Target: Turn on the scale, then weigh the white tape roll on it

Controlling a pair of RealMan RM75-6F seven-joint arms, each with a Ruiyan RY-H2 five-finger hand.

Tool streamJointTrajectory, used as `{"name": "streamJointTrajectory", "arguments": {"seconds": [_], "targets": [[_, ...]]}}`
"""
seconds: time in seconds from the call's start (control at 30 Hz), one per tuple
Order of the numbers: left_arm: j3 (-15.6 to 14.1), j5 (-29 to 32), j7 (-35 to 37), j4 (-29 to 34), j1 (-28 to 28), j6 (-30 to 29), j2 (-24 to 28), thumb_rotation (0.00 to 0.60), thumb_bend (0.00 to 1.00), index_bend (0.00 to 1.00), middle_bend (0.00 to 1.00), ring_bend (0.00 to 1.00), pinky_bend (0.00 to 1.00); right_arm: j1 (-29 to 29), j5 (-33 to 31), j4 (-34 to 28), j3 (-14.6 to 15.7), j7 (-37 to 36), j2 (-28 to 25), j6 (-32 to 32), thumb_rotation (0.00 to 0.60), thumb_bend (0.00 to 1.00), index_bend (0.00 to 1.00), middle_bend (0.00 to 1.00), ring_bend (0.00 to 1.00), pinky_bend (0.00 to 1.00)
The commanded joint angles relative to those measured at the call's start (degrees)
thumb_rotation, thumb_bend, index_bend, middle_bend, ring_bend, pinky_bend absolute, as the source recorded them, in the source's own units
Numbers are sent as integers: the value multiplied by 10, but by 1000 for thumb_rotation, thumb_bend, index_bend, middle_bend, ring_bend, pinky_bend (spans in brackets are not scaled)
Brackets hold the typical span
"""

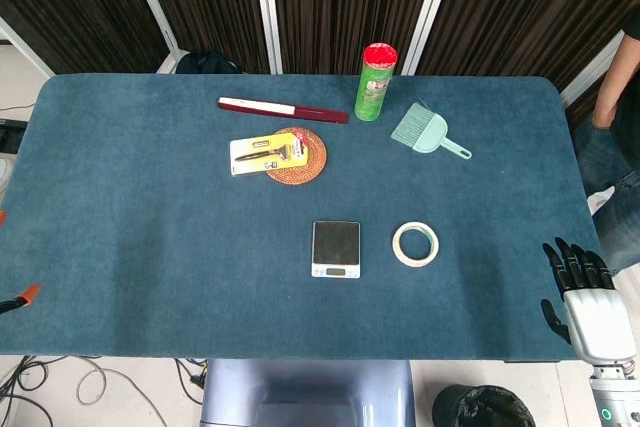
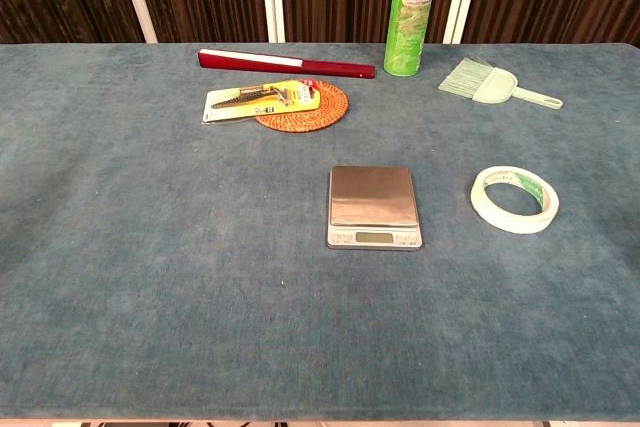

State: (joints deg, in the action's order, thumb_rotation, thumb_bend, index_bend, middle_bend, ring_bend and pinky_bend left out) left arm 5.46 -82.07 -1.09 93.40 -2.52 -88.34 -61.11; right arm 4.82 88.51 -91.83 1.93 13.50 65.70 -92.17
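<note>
Blue felt covers the table (image 1: 150, 247). At its near right edge the right hand (image 1: 585, 292) hangs open, holding nothing. Well apart, the white tape roll (image 1: 415, 244) lies flat beside the scale (image 1: 336, 248).

The left hand shows only its orange fingertips, the right hand (image 1: 585, 302) more: glossy black fingers (image 1: 572, 262) on a white, boxy palm shell, then a grey wrist below it carrying a small glowing teal ring.
</note>
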Motion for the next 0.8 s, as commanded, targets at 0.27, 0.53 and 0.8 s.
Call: {"name": "streamJointTrajectory", "arguments": {"seconds": [0.27,0.53,0.8], "targets": [[-3,-7,2,0,0,-2,1,600,29,0,0,0,0,-6,9,-8,-4,2,-4,-3,600,428,0,76,97,137],[-2,-7,1,0,0,-4,0,600,29,0,0,0,0,-6,13,-7,-5,0,-2,9,600,428,0,76,97,137],[-2,-8,3,1,2,-8,1,600,30,0,0,0,0,-6,21,-14,-4,-1,-3,16,600,428,0,80,176,193]]}}
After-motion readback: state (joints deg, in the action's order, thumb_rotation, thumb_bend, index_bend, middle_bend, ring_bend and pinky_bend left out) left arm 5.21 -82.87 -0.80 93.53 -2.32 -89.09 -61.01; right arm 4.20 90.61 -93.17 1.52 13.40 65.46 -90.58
